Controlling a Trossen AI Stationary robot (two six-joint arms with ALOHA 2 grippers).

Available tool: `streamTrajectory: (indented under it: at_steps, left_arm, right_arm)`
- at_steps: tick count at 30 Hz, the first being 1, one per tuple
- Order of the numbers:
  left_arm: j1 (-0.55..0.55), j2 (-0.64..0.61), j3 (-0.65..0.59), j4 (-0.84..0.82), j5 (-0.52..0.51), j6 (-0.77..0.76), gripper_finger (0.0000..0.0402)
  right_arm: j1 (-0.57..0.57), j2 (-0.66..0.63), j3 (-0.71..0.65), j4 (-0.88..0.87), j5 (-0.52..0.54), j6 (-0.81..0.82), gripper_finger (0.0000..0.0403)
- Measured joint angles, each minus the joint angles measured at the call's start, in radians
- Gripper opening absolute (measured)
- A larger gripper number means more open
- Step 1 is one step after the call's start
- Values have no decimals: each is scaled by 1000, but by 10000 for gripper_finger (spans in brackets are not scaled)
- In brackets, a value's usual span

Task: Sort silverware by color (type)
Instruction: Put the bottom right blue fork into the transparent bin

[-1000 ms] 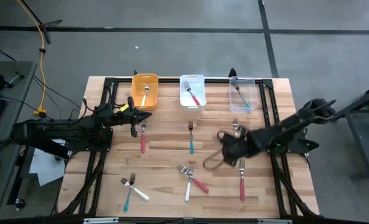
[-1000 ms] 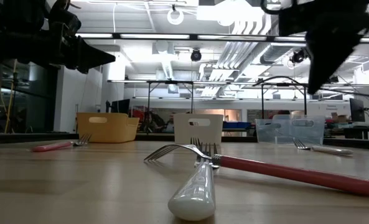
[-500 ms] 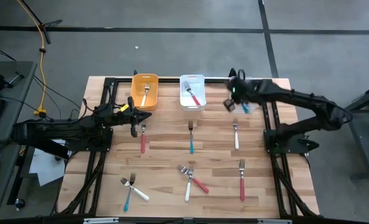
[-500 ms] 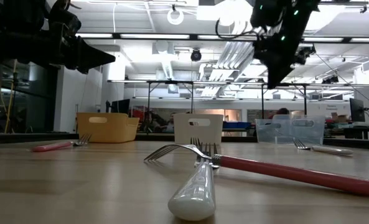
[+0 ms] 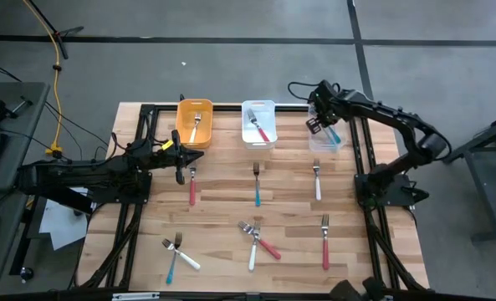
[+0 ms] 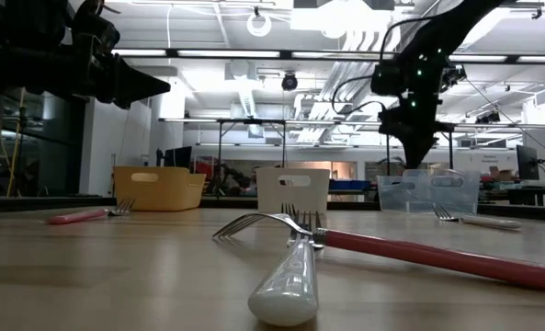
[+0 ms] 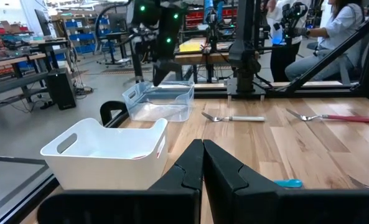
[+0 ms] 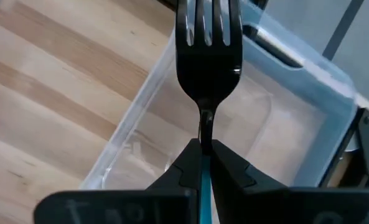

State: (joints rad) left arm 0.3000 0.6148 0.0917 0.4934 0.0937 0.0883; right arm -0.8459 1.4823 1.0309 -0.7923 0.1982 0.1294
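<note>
Over the clear bin (image 5: 326,127), my right tool (image 5: 318,123) grips a teal fork (image 8: 207,46).
Tines point ahead, lined up for dropping with teal ones; left tool (image 5: 179,163), fingers together and empty, waits beside the orange bin (image 5: 194,123); other forks lie across the bench (image 5: 231,201).

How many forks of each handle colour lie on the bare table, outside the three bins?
Red-handled forks: 3
Teal-handled forks: 2
White-handled forks: 3
Total: 8
</note>
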Motion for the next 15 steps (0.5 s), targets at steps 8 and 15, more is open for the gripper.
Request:
streamTrajectory:
  at_steps: [8,15]
  left_arm:
    - [0,0,0,0,0,0,1]
    - [0,0,0,0,0,0,1]
  right_arm:
    - [-18,44,0,-14,-13,26,11]
    - [-18,44,0,-42,-15,33,11]
